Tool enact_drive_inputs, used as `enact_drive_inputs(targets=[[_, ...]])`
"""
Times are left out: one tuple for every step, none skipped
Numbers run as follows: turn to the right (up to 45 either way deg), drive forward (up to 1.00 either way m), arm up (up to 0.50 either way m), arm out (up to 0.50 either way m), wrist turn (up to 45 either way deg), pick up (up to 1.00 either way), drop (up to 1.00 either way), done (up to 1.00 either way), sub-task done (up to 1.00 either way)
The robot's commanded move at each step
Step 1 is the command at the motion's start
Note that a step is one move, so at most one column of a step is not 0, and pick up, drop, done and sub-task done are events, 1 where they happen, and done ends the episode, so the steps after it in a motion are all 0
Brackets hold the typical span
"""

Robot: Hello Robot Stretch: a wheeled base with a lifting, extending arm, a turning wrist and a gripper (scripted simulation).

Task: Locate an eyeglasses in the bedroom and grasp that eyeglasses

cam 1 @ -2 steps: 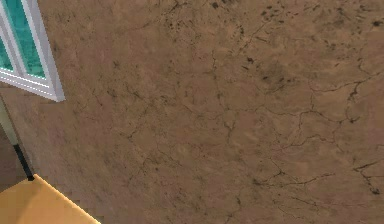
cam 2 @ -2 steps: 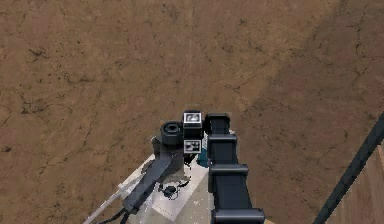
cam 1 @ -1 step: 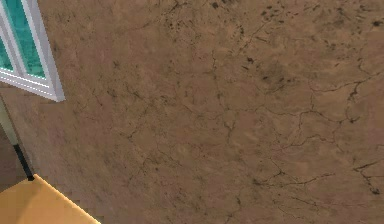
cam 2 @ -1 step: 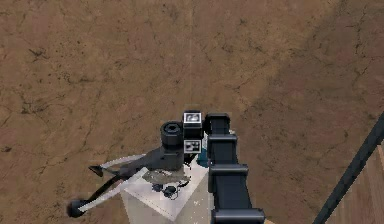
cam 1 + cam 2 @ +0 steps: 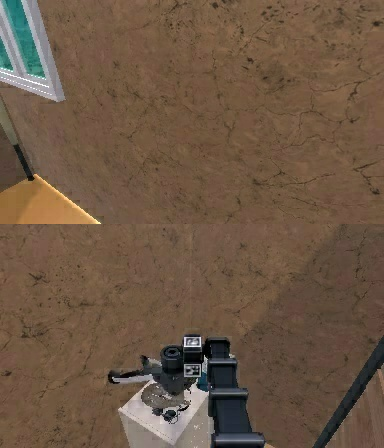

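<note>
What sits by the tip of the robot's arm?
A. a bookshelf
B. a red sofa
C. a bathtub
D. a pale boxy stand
D: a pale boxy stand with small dark things on top shows at the gripper, against a brown wall.

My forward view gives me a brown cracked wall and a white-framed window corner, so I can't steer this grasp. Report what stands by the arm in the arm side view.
Observer: A white box-shaped stand sits at that view's bottom edge, just left of the dark square arm bar.
Operator: Say what lies on it.
Observer: Small dark shapes lie on its top, too small to call eyeglasses for sure.
Operator: Place the gripper.
Observer: The gripper appears just above the stand's top in the picture, fingers pointing toward the view's left. I cannot tell whether it holds anything.
</note>
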Motion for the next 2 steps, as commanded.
enact_drive_inputs(targets=[[0.0,0.00,0.00,0.00,27.0,0.00,0.00,0.00,0.00],[0.0,0.00,-0.30,0.00,0.0,0.00,0.00,0.00,0.00]])
